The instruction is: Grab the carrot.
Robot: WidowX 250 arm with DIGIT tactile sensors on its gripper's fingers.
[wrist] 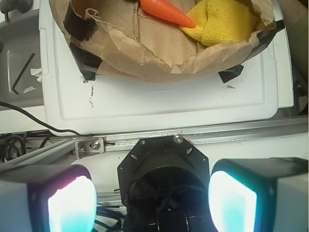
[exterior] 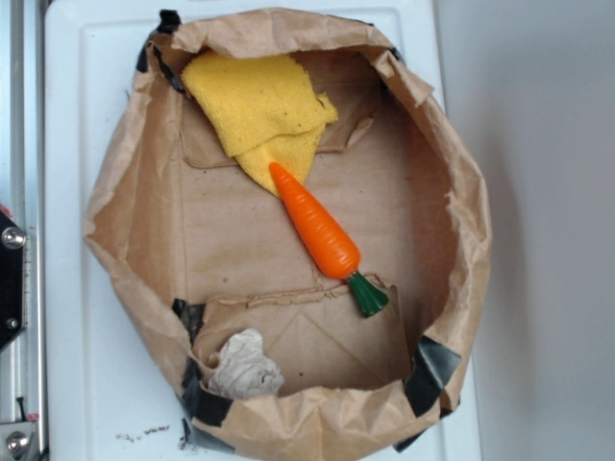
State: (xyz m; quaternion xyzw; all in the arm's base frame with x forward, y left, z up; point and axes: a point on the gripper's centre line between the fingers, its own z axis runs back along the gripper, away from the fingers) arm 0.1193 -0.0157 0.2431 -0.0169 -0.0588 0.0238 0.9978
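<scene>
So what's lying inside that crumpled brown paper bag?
Inside the paper bag lie an orange carrot, its tip on a yellow cloth, and a crumpled paper wad. Whatever sits beneath the cloth is hidden.

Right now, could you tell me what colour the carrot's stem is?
Dark green, on the bright-orange carrot; the stem shows best in the exterior view.

White tabletop (exterior: 86,384), grey wall (exterior: 548,192), aluminium rail (wrist: 231,133)

Carrot (exterior: 317,226) — glossy orange, green stem.
It lies flat and diagonal, pointed tip touching the yellow cloth (exterior: 259,106).
</scene>
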